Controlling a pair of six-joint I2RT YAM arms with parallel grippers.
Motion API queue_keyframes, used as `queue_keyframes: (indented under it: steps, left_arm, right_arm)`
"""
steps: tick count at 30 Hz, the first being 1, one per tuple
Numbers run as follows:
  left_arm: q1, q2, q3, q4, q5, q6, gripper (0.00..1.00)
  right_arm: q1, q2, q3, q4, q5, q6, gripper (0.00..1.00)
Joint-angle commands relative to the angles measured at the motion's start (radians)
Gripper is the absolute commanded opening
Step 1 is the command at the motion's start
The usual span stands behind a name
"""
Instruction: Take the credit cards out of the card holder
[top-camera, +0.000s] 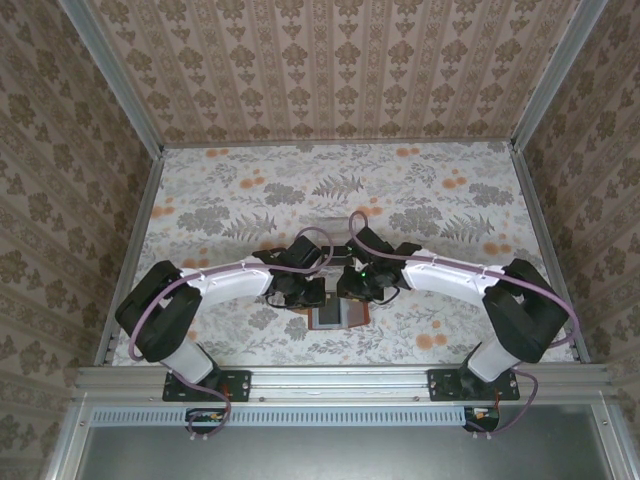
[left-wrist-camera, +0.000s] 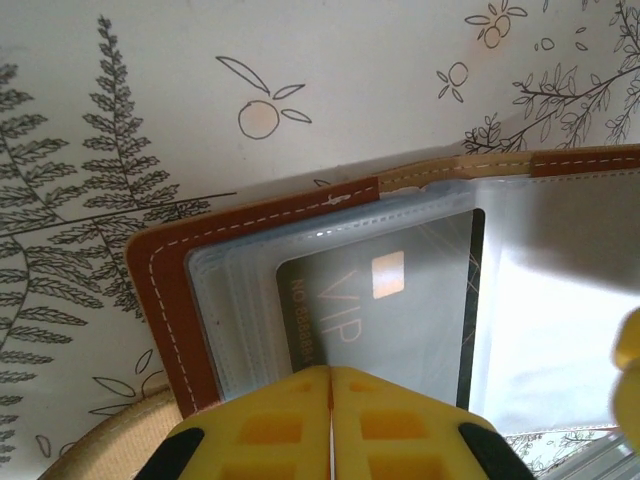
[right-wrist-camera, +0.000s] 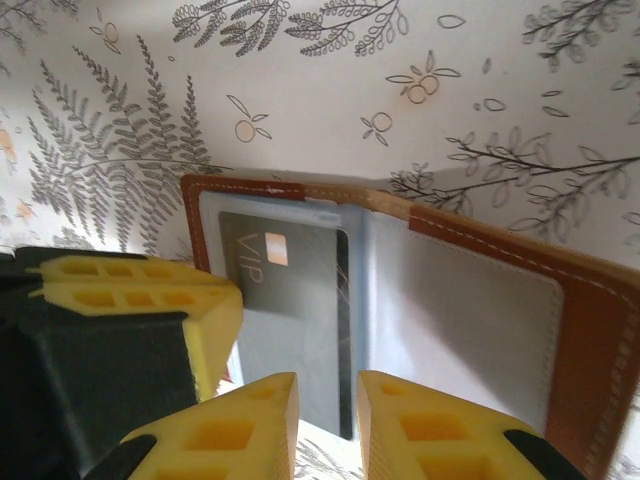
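Observation:
The reddish-brown leather card holder (right-wrist-camera: 590, 340) lies open on the flowered tablecloth, its grey-blue lining up. A dark grey credit card (right-wrist-camera: 290, 300) marked VIP sits under the clear sleeve of the left half. The same card (left-wrist-camera: 400, 320) and the holder's stitched rim (left-wrist-camera: 160, 300) also appear in the left wrist view. My left gripper (left-wrist-camera: 330, 372) is shut at the holder's near edge, with a brown sliver in the seam between its fingers. My right gripper (right-wrist-camera: 328, 400) is open just above the card's end. From above, both grippers meet over the holder (top-camera: 338, 318).
A small pale box (top-camera: 328, 224) sits just beyond the grippers, partly behind the cables. Patterned walls close in the table on three sides. My left gripper's yellow finger (right-wrist-camera: 215, 320) stands close beside my right gripper.

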Motion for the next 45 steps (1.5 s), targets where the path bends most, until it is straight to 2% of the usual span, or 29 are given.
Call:
queue_keyframes:
  steps: [1, 13, 22, 32, 40, 45]
  left_arm:
    - [0.000, 0.019, 0.006, -0.027, -0.002, 0.020, 0.08]
    - [-0.001, 0.028, 0.009, -0.023, 0.002, 0.018, 0.08]
    - [0.001, 0.027, 0.009, -0.022, 0.002, 0.018, 0.08]
    - [0.005, 0.018, 0.000, -0.027, -0.001, 0.020, 0.08]
    - [0.005, 0.019, -0.002, -0.023, -0.001, 0.017, 0.08]
    - [0.006, 0.018, -0.002, -0.025, 0.001, 0.018, 0.08]
  right_arm:
    - [0.000, 0.030, -0.016, 0.077, -0.087, 0.021, 0.23]
    - [-0.002, 0.112, -0.015, 0.100, -0.112, 0.009, 0.26]
    - [-0.002, 0.120, -0.003, 0.037, -0.059, -0.024, 0.32]
    - [0.000, 0.105, 0.024, -0.055, 0.005, -0.060, 0.32]
    - [0.000, 0.096, -0.006, 0.096, -0.123, 0.001, 0.29]
    - [0.000, 0.126, -0.008, 0.115, -0.132, 0.011, 0.28]
